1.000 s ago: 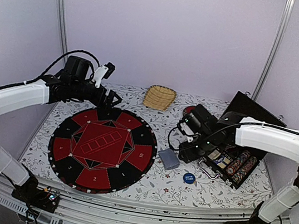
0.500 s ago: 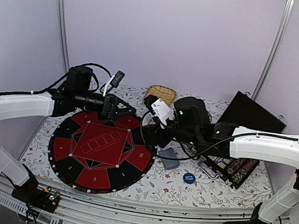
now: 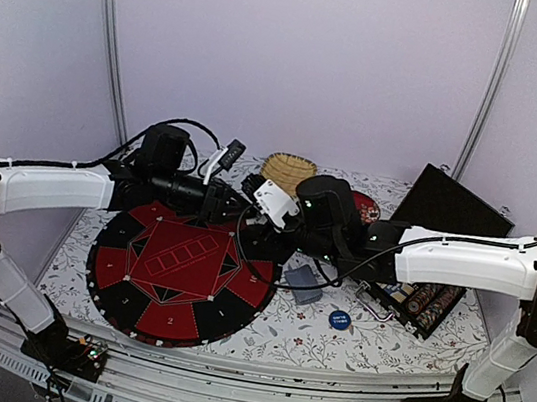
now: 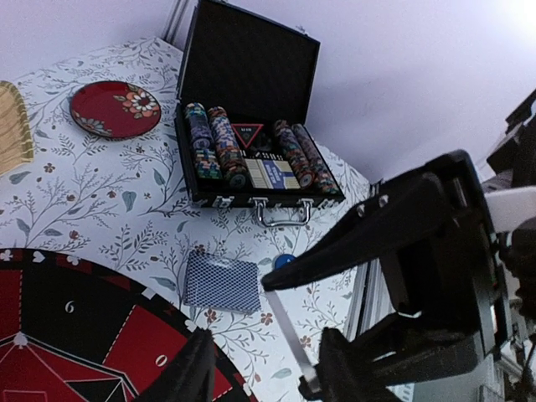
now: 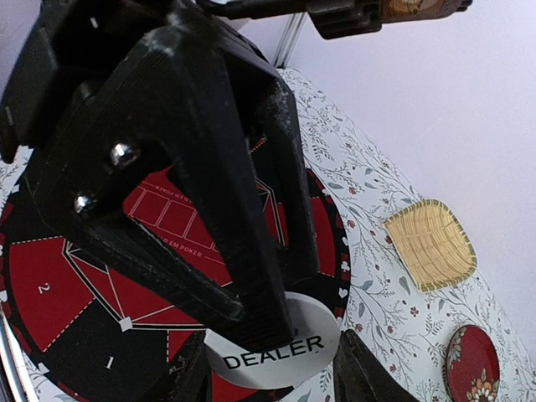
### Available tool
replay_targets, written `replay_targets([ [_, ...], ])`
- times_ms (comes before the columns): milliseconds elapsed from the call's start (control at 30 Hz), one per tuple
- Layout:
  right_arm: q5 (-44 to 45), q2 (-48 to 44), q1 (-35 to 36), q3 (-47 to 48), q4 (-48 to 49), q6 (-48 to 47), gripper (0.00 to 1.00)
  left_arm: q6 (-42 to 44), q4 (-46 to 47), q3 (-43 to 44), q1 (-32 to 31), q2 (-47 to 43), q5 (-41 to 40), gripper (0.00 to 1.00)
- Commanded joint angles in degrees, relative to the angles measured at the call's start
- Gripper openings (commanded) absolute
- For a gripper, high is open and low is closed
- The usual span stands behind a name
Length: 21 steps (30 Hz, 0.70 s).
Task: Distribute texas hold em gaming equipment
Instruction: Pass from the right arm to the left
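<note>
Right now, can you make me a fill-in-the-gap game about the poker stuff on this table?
1. The right gripper holds a white round button that says ____.
2. The rows of chips sit inside the open black ____.
3. The plate beside the straw basket is mostly ____.

Missing words: DEALER; case; red.

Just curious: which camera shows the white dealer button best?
The right wrist view: the dealer button faces the lens, lettering readable, held by the right gripper. The left wrist view shows perhaps a thin edge; the top view hides it.
</note>
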Motion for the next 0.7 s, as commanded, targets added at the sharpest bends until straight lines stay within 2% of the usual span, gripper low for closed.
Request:
replay_targets([
  [0, 2.40, 1.46, 0.67, 1.92, 1.33, -1.85, 0.22, 2.23, -3.15, 1.99, -1.23, 1.30, -0.36, 0.37],
  [167, 4.92, 1.74, 0.64, 1.71, 1.64, -2.00, 0.21, 4.06, -5.19, 2.37, -1.70, 1.75, 2.51, 0.25],
  [367, 5.75, 1.45, 0.65, 1.21, 2.66, -2.22, 0.20, 5.04, -7.74, 2.92, -2.72, 2.91, 5.14, 0.00],
  [533, 6.35, 1.34, 0.67, 0.58, 2.59, -2.52, 0.20, 2.01, -6.06, 2.85, -2.59, 3.57, 5.39, 0.00],
  [567, 6.53, 1.13, 0.69, 0.31, 2.55, -2.53, 0.24, 0.90, -5.26, 2.35, -2.41, 3.56, 4.32, 0.00],
  [600, 6.83, 0.79, 0.69, -0.16, 2.47, -2.48, 0.32, -0.40, -4.59, 1.85, -1.78, 3.64, 3.30, 0.00],
  [667, 7.33, -0.12, 0.67, -1.15, 2.50, -2.23, 0.57, -3.71, -3.14, 0.53, 0.13, 3.90, 1.69, 0.00],
])
